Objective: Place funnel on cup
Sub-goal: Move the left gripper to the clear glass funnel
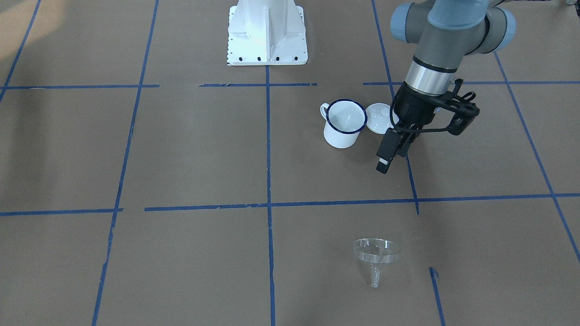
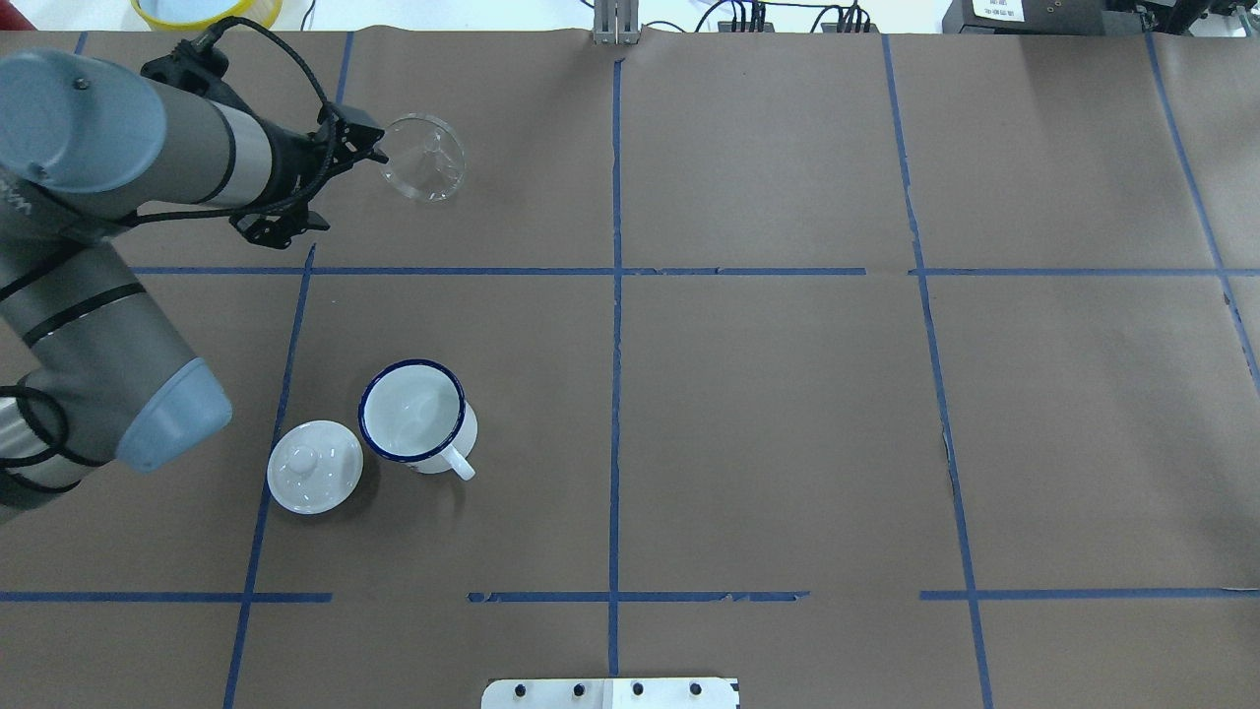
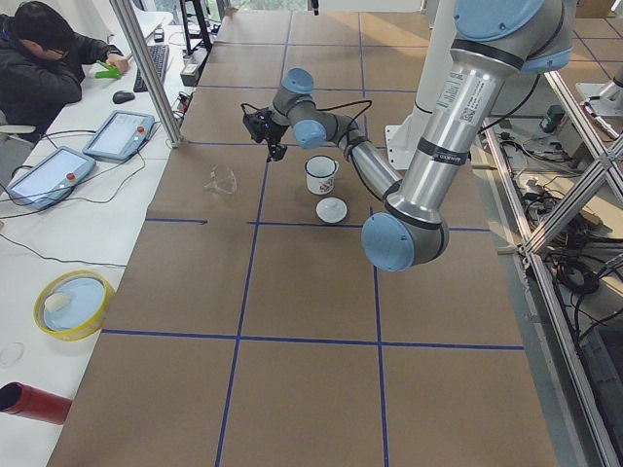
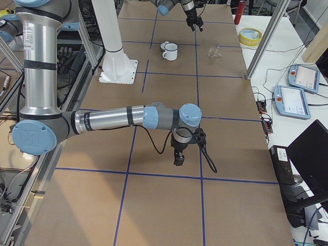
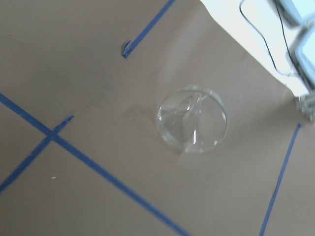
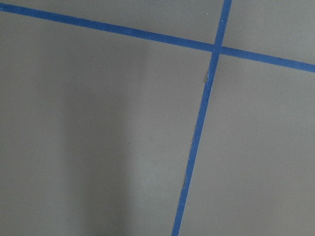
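**Left gripper (image 1: 389,158) hanging empty as funnel (image 2: 423,158) is lying well apart from cup (image 2: 413,423)**

Left gripper is hanging in the air over the robot's-left half of the brown-papered worktop (image 2: 787,443), carrying nothing. Its fingers are wide apart. Its wrist camera is looking down on the funnel, which is lying tipped on its side near the far edge, left of the centre tape line (image 2: 615,394). The stem is pointing toward that far edge, and neither arm is touching the funnel. The cup is standing upright and uncovered closer to the near edge, its handle turned toward that edge. A white lid (image 2: 315,480), knob up, is sitting just beside the cup, toward the left edge. Right gripper (image 4: 179,158) is hovering over the worktop's right half, and its fingers are wide apart.
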Available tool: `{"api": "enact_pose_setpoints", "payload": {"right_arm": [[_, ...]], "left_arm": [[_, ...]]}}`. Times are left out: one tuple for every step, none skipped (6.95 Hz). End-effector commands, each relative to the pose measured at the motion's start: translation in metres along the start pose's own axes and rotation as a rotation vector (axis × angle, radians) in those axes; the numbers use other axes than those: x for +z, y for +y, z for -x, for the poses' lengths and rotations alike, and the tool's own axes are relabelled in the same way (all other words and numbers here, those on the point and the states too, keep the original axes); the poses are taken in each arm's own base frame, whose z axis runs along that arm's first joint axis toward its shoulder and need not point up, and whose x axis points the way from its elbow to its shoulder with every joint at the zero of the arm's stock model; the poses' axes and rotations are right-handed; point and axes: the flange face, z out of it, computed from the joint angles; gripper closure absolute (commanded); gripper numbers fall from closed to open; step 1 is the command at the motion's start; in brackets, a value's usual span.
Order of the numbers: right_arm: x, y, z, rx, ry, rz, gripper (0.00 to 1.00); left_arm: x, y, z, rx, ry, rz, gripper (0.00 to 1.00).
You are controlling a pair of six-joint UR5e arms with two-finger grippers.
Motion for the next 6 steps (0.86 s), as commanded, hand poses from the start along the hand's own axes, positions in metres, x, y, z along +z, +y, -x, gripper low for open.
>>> {"api": "enact_pose_setpoints", "payload": {"right_arm": [[0.000, 0.000, 0.000, 0.000, 0.000, 0.000, 0.00], [0.000, 0.000, 0.000, 0.000, 0.000, 0.000, 0.00], [0.000, 0.000, 0.000, 0.000, 0.000, 0.000, 0.00], [-0.001, 0.000, 0.001, -0.001, 0.000, -0.001, 0.00], [-0.001, 0.000, 0.001, -0.001, 0.000, -0.001, 0.00], [0.000, 0.000, 0.000, 0.000, 0.000, 0.000, 0.00]], "left_arm": [[0.078, -0.010, -0.039, -0.352, 0.081, -0.068, 0.00], [0.118, -0.017, -0.057, -0.410, 0.115, -0.133, 0.00], [0.132, -0.021, -0.052, -0.413, 0.117, -0.136, 0.00], [0.146, -0.026, -0.046, -0.422, 0.115, -0.139, 0.00], [0.160, -0.031, -0.040, -0.425, 0.118, -0.139, 0.00], [0.175, -0.033, -0.036, -0.426, 0.120, -0.136, 0.00]]}}
